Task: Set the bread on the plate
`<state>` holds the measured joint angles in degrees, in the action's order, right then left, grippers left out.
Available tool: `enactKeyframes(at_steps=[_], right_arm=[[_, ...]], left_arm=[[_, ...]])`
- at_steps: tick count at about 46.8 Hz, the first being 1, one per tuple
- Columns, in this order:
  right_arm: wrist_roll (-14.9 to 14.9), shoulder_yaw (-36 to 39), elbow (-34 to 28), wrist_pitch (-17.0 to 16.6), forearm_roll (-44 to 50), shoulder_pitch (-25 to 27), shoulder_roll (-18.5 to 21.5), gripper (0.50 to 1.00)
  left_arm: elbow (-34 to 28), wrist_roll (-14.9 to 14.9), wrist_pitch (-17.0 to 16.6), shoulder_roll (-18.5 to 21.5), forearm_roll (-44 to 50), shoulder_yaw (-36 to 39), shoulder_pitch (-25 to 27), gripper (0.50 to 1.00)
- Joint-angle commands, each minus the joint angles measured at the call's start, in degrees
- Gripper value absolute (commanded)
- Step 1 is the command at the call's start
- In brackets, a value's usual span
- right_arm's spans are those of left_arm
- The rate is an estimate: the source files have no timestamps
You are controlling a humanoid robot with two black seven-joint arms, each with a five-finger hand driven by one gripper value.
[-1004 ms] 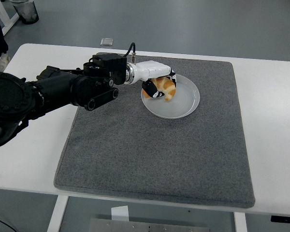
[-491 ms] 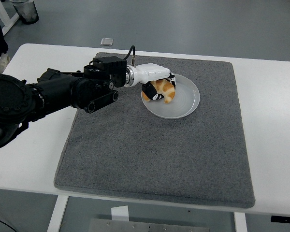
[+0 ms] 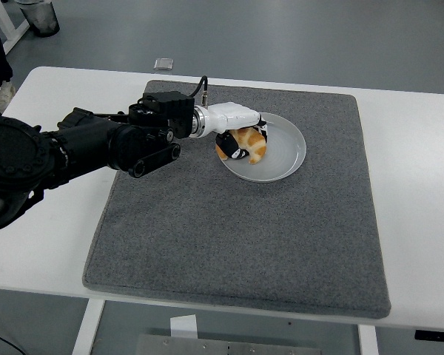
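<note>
A golden-brown bread roll (image 3: 251, 143) lies in the left part of the white plate (image 3: 285, 151) at the far middle of the grey mat. My left hand (image 3: 240, 137), white at the wrist with black fingers, reaches in from the left over the plate's left rim. Its fingers are curled around the bread and still touch it. The right arm is out of view.
The grey mat (image 3: 237, 222) covers most of the white table (image 3: 422, 185). A small clear square object (image 3: 163, 63) lies on the floor beyond the table's far edge. A dark bin (image 3: 37, 16) stands at the top left.
My left hand has shifted slightly left and down with the bread, which now sits lower at the plate's left side.
</note>
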<state>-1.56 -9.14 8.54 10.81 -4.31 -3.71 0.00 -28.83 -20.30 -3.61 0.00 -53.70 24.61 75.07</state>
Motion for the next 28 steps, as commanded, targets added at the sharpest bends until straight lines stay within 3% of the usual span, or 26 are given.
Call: enactKeyframes(at_steps=[1, 12, 19, 28], right_arm=[[-0.02, 0.0, -0.02, 0.0, 0.0, 0.01, 0.0, 0.952], [-0.02, 0.0, -0.02, 0.0, 0.0, 0.01, 0.0, 0.952], [0.06, 0.0, 0.07, 0.0, 0.0, 0.01, 0.0, 0.952], [-0.02, 0.0, 0.07, 0.0, 0.0, 0.01, 0.0, 0.952]], left_arm=[[-0.08, -0.01, 0.0, 0.0, 0.0, 0.0, -0.01, 0.5], [-0.17, -0.01, -0.08, 0.0, 0.0, -0.17, -0.01, 0.5], [-0.26, -0.01, -0.17, 0.0, 0.09, -0.43, -0.01, 0.72], [-1.14, -0.01, -0.17, 0.0, 0.87, -0.52, -0.01, 0.891]])
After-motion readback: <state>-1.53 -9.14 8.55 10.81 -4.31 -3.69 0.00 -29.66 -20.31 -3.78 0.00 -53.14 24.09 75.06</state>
